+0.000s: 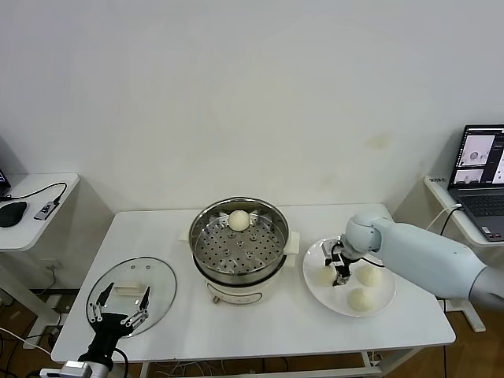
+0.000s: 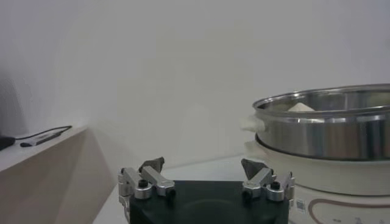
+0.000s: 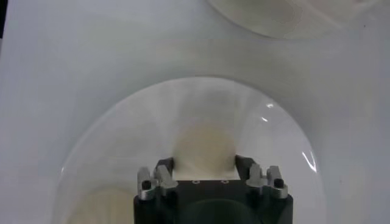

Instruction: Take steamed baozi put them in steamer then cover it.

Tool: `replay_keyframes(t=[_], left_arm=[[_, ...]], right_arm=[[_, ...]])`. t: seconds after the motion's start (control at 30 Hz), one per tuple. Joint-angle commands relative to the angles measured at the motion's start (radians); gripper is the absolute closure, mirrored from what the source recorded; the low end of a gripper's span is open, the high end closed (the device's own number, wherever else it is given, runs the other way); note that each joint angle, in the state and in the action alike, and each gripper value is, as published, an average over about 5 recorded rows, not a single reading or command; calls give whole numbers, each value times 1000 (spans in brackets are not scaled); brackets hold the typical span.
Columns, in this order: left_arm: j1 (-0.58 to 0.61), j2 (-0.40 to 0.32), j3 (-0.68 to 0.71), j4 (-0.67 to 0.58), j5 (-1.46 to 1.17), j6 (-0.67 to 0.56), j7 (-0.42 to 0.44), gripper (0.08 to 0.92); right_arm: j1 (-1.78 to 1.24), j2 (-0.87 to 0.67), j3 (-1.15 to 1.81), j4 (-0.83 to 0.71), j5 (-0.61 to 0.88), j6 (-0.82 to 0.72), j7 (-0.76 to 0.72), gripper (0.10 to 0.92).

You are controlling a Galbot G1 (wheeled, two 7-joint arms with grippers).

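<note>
Nearest to me, my left gripper (image 1: 118, 308) waits with its fingers wide open and empty, low at the front of the white bench (image 1: 260, 323), over the round clear glass lid with the cream handle (image 1: 132, 294).

One small round cream-white bun (image 1: 239, 220) already sits on the holey tray inside the round shiny steel steamer pot (image 1: 240, 244), at the back.

Three more buns are on the flat white plate (image 1: 386, 303). My right gripper (image 1: 340, 268) is down on the plate, its fingers pinched onto the near-left bun (image 3: 204, 143). Two buns (image 1: 368, 276) lie beside it.

So I think one is done, the second is just being picked up, two more wait, and the lid goes on last.
</note>
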Motion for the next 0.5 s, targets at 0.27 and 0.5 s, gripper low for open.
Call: replay_keyframes(t=[0.27,0.5], left_arm=[[-2,8,0,-2,-4,1,0,177],[-13,26,12,2,-8,2,1,177]], right_arm=[[355,-73,-111,103,221,-39,-46,448],[625,-9,-256,127,343,-63,-45,443]])
